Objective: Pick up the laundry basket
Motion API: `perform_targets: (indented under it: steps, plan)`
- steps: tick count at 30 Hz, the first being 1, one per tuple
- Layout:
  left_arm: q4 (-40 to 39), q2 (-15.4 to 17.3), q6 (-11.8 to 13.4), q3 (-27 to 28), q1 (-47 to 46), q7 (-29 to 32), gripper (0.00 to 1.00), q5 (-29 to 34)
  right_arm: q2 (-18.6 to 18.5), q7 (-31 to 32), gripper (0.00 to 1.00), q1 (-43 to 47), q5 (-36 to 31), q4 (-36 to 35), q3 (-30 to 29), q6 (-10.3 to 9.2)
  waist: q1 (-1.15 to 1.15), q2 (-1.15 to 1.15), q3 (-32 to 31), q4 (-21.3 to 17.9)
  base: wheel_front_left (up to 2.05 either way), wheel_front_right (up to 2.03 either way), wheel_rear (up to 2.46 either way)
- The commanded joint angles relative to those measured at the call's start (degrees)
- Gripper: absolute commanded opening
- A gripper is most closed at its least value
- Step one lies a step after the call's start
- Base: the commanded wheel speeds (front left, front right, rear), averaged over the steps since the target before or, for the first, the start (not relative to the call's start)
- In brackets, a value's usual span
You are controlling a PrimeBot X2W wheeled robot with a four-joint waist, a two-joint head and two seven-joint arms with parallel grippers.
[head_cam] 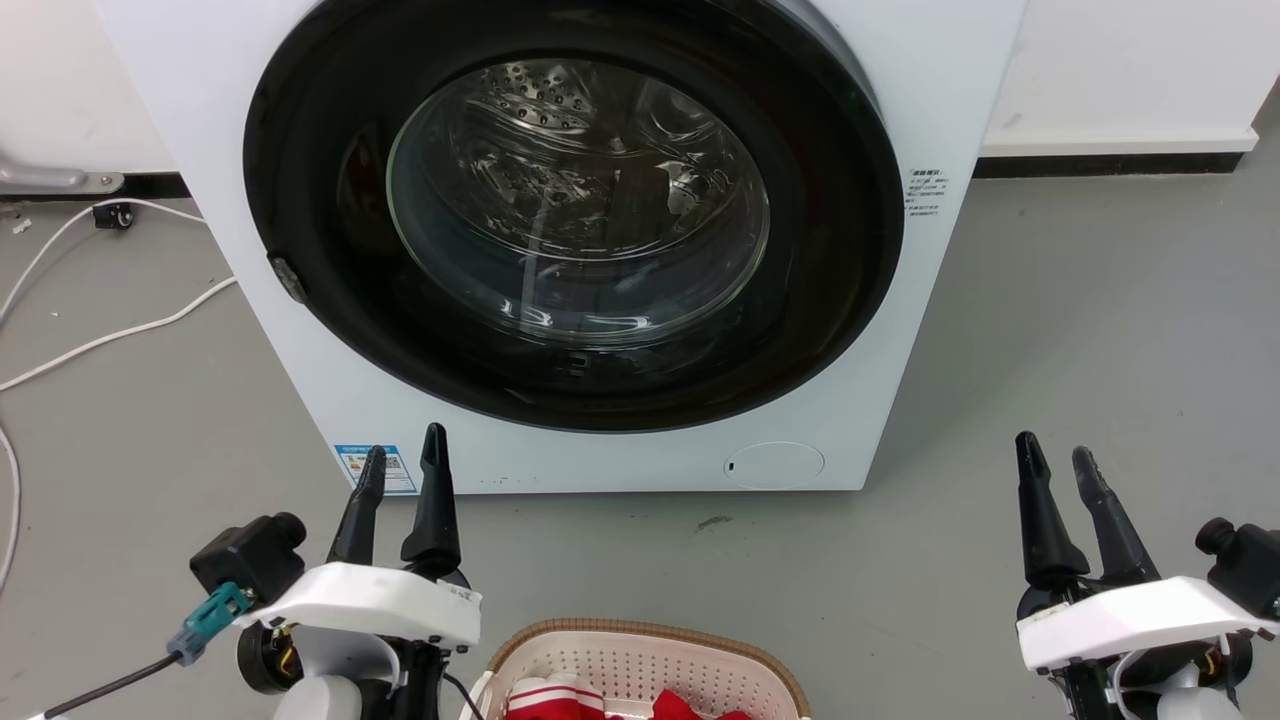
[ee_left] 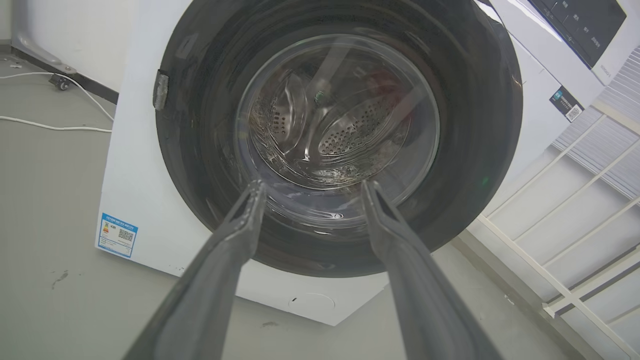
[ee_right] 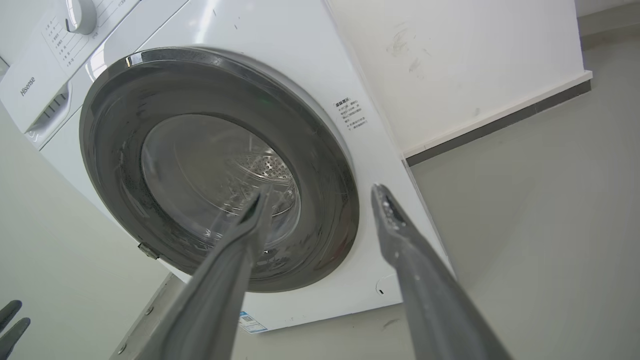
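Washer [head_cam: 575,230] with closed round door stands on the grey floor [head_cam: 1100,350], straight ahead. Basket [head_cam: 640,630] sits on the floor at the bottom edge of the head view, between both arms, with red and white cloth [head_cam: 560,700] inside. Left pincer [head_cam: 405,445] and right pincer [head_cam: 1053,448] are each fully open and hold nothing, their fingers pointing toward the washer.

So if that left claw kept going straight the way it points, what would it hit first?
Probably the washing machine's closed round door: the open, empty left gripper aims at its lower half, with nothing between. How far off, I can't tell.
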Motion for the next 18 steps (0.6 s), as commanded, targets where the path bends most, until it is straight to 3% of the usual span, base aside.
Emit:
perform_targets:
  steps: [1,18]
  plan:
    - [-0.34,0.15,0.21,-0.35,-1.12,-0.59,1.00,1.72,0.04,-0.39,1.00,-0.06,-2.00,-0.59,0.05,0.00,0.00,0.00,-0.01,0.05,0.00,0.00,0.00]
    - [1.11,0.15,2.42,-1.93,-1.64,-2.97,1.00,11.46,0.51,-0.91,1.00,0.48,-13.81,-1.01,-0.63,0.00,0.00,0.00,-0.02,0.19,0.00,0.00,0.00]
